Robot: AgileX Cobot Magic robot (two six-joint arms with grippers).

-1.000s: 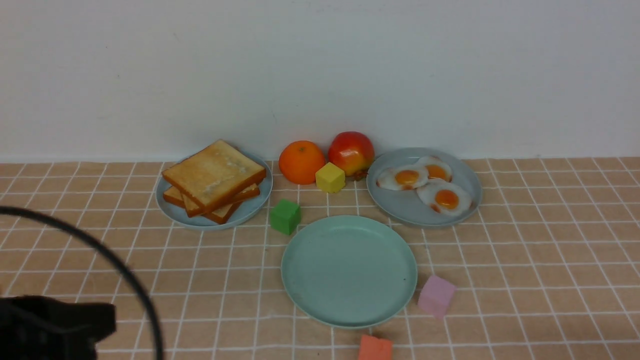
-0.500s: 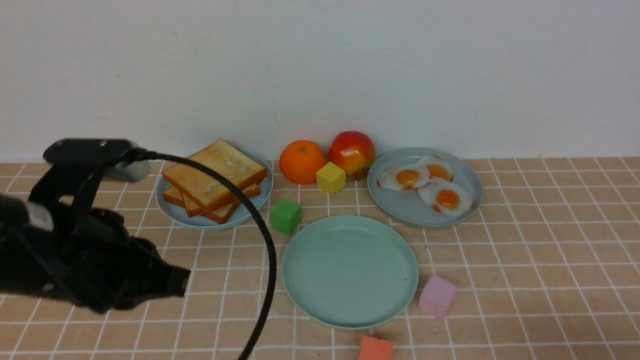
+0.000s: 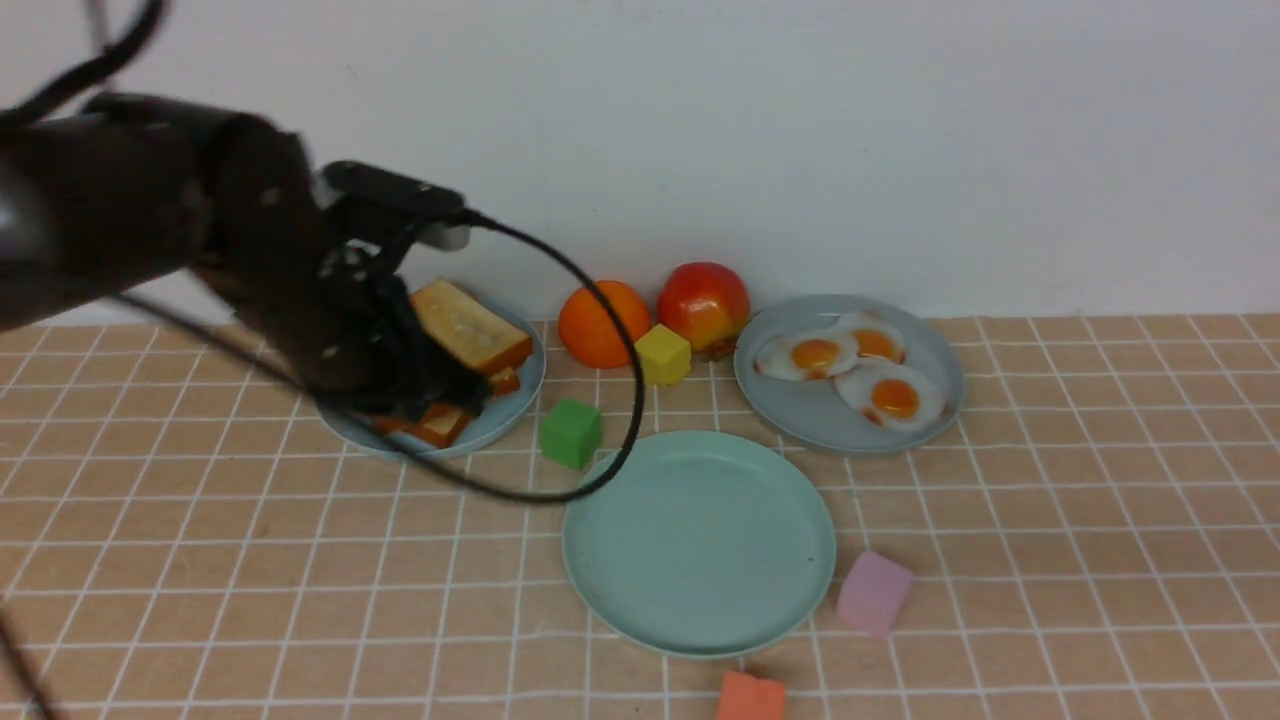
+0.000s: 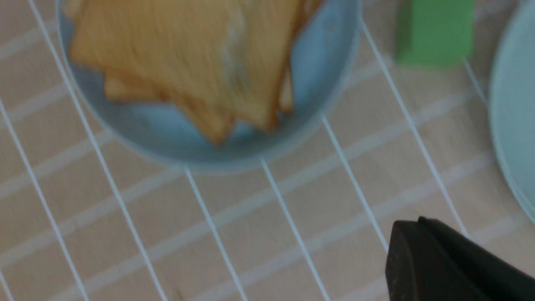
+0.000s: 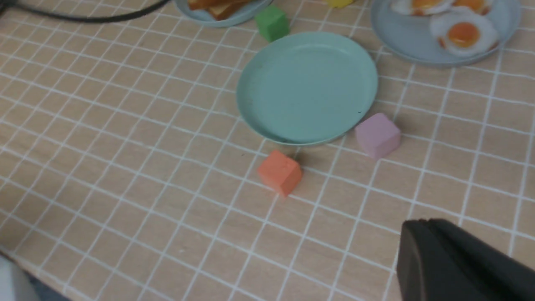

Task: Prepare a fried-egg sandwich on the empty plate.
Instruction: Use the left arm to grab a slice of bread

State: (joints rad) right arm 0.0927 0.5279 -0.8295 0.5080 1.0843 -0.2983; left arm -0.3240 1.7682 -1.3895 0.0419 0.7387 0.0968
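Hovering left gripper (image 3: 428,390) over toast stack (image 3: 470,325), square stack, corner toward camera, finger spread unclear, mint plate (image 3: 700,545) flat.

Peach tablecloth (image 3: 1100,520) with a white grid. The middle plate (image 3: 700,545) is plain mint green; the toast plate (image 3: 515,395) and egg plate (image 3: 800,410) are pale blue-grey. Toast (image 3: 470,325) is golden-brown with darker orange crusts. Eggs (image 3: 893,397) are white with orange yolks. One green block (image 3: 571,433), one yellow block (image 3: 661,355), one lilac block (image 3: 873,592), one coral block (image 3: 750,697). The robot arm (image 3: 150,230) is black.
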